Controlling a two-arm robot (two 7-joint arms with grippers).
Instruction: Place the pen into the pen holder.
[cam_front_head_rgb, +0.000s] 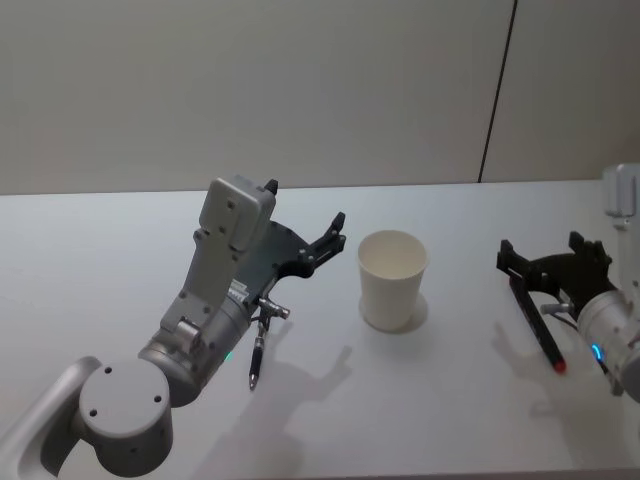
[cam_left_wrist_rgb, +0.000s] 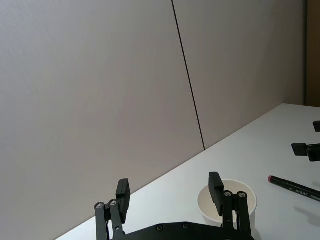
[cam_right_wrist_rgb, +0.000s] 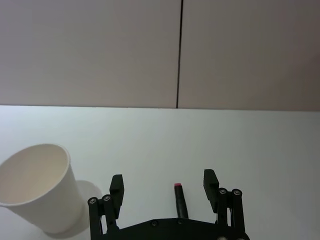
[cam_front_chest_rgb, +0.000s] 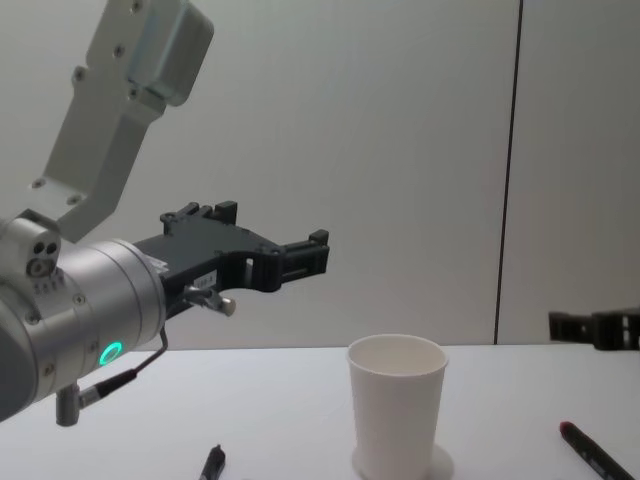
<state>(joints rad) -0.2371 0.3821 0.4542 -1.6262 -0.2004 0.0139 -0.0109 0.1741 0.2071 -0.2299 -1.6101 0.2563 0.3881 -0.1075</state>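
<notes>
Note right claw (cam_right_wrist_rgb: 163, 180), fingers apart, aligned lengthwise over red-tipped pen (cam_right_wrist_rgb: 179, 200) on surface (cam_right_wrist_rgb: 250, 140), pen holder (cam_right_wrist_rgb: 40, 185) to its left; left claw (cam_left_wrist_rgb: 169, 186) raised, fingers apart.

White table (cam_front_head_rgb: 100, 230), plain grey wall (cam_front_head_rgb: 250, 90) behind, dark vertical seam (cam_front_head_rgb: 499, 90)

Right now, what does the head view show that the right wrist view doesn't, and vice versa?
Head view, not wrist: the left gripper, open and raised left of the pen holder, and a dark pen lying under that arm. Wrist view, not head: how the red-tipped pen lies between the open fingers of the right gripper. Both: pen holder, red-tipped pen, right gripper, white table.
</notes>
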